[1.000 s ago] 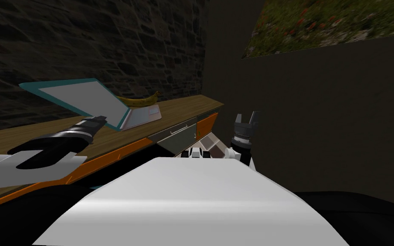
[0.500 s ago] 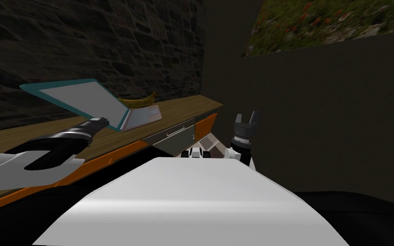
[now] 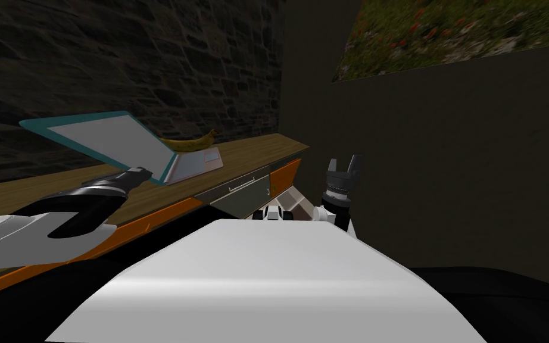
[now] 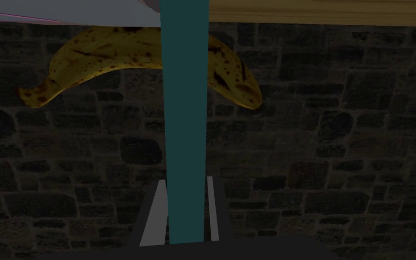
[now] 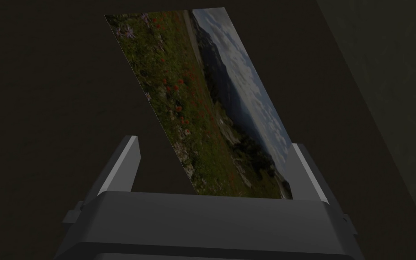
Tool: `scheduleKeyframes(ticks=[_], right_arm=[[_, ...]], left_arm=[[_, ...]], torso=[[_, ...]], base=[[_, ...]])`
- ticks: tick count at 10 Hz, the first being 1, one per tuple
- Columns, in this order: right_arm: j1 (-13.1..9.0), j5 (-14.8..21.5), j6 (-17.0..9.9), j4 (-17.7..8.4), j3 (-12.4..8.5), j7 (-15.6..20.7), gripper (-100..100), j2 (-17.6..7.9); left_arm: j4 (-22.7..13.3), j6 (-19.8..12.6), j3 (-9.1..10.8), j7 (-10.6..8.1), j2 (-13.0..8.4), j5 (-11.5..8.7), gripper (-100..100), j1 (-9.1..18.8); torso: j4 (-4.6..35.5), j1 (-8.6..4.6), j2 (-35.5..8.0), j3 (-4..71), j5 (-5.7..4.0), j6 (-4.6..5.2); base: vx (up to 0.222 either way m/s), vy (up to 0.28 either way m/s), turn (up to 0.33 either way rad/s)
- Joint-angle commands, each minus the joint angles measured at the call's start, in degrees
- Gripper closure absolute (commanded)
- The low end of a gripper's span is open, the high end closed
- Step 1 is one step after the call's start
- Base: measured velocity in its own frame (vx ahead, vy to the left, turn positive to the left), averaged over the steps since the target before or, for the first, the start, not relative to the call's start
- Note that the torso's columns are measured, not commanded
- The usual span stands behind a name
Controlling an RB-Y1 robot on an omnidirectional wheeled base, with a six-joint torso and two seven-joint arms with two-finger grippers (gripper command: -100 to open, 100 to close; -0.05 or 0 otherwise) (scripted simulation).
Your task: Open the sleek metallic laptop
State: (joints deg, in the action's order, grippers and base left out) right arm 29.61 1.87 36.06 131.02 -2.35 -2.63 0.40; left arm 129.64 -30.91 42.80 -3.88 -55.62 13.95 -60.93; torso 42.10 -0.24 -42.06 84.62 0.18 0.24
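Status: teal-framed, grey-screened laptop [image 3: 145,152] is on the wooden tabletop [image 3: 255,149]. The lid [image 3: 97,140] is already raised well clear of the pale grey base [image 3: 199,164], and the screen face shows in the head view.

Left end effector [image 4: 185,183] is pinching the lid's teal edge, with both thin grey fingers [image 4: 154,212] pressed on its sides. The edge runs straight out past the fingertips. The base lies beyond the fingertips, at the far end of that edge. The spotted yellow banana [image 4: 112,54] is further out again, behind the lid and close to the base; can't tell if it touches.

Delta over the last second is small:
- The whole head view slid a little left. That's my own head/torso move, not the scene.
- On top of that, the left end effector sits a touch lower, nearer the tabletop, and the lid's outer corner has dropped with it.
- The base hasn't shifted against the tabletop edge.
- Grip looks the same, no slip that I can see.

My read: the lid is swinging further back on its hinge while the base stays put. So the pull is going into the hinge, not dragging the laptop. The task looks mostly done; probably a bit more travel, then release. Watch the lid corner closing on the tabletop next to the end effector.

Right end effector [image 3: 345,162] is parked well off to the other side, clear of the tabletop, fingers spread, holding nothing.
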Motion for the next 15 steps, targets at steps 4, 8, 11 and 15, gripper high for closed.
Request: scheduleKeyframes(ticks=[4, 8, 11, 15], right_arm=[[0.0, 0.0, 0.0, 0.0, 0.0, 0.0, 0, 0.0], [-0.01, 0.0, 0.0, 0.0, 0.0, 0.0, 0, 0.0], [0.0, 0.0, 0.0, 0.0, 0.0, 0.0, 0, 0.0], [0.0, 0.0, 0.0, 0.0, 0.0, 0.0, 0, 0.0]], left_arm=[[-0.89, -1.08, -2.92, 5.42, -1.41, 7.23, 100, -2.03], [-4.33, -2.12, -4.9, 9.23, -1.4, 11.98, 100, -1.81], [-6.76, -2.36, -7.24, 12.44, -1.52, 16.04, 100, -1.85], [-9.14, -2.86, -8.28, 14.83, -1.6, 19.79, 100, -1.29]], torso=[[-0.15, 0.08, 0.2, 0.09, 0.19, 0.19], [-0.14, 0.47, 0.21, 0.1, 0.31, 0.05], [-0.25, 0.7, 0.3, 0.08, 0.62, 0.07], [-0.24, 0.93, 0.27, 0.03, 0.8, -0.01]], base=[[0.023, -0.033, -0.027], [0.01, -0.043, -0.064], [0.014, -0.054, -0.081], [0.012, -0.053, -0.07]])
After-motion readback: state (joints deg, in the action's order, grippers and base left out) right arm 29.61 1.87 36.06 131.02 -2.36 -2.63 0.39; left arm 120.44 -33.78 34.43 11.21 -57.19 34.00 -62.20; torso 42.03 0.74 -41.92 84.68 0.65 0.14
